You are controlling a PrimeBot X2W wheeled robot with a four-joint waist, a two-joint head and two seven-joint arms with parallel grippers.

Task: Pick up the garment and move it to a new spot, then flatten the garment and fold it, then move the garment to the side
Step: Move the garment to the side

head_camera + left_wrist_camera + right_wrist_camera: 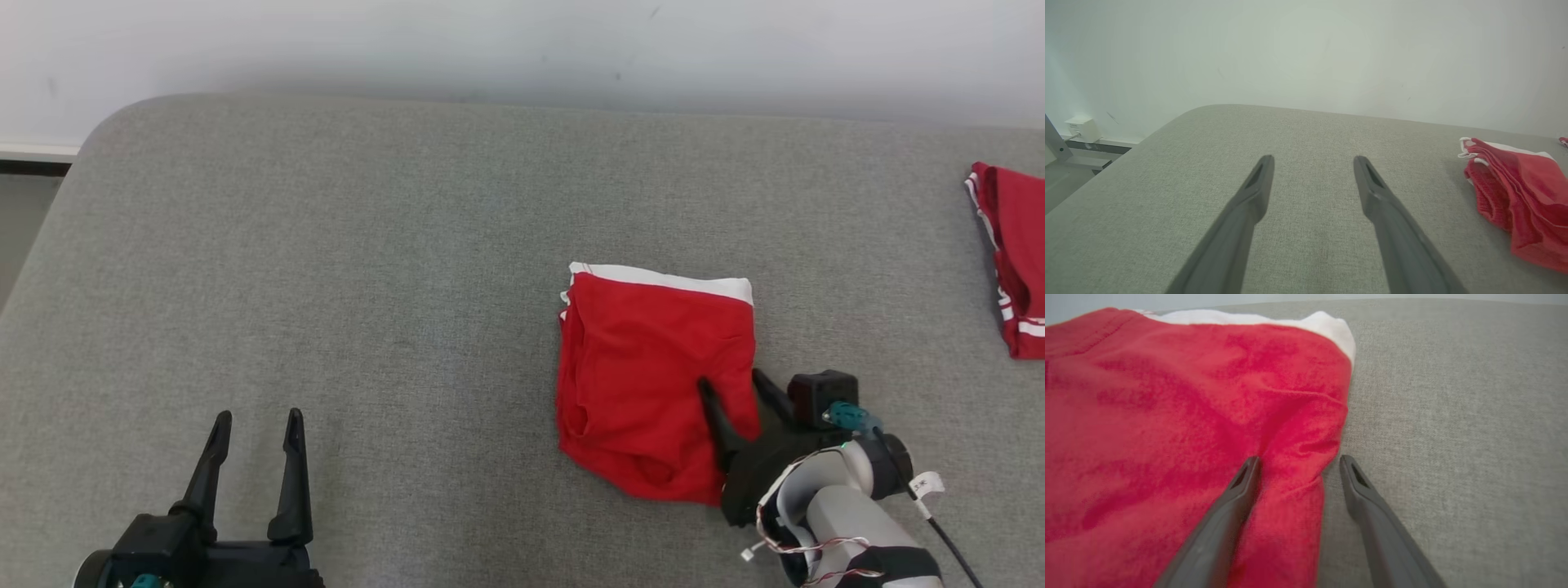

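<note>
The garment (645, 376) is a red piece with a white band along its far edge, lying folded on the grey cushioned surface (367, 269) right of centre. My right gripper (729, 378) is open at the garment's near right edge: one finger rests on the red cloth, the other stands just off it on the grey surface. In the right wrist view the garment (1180, 416) covers the left half, and its right edge runs between the open right gripper (1298, 461). My left gripper (257, 416) is open at the lower left, apart from the garment (1519, 196), nothing between its fingers (1312, 159).
A second red garment with white stripes (1016, 253) lies at the far right edge of the surface. A pale wall runs behind the surface. The surface's rounded left corner drops to the floor, where a small white box (1084, 127) sits.
</note>
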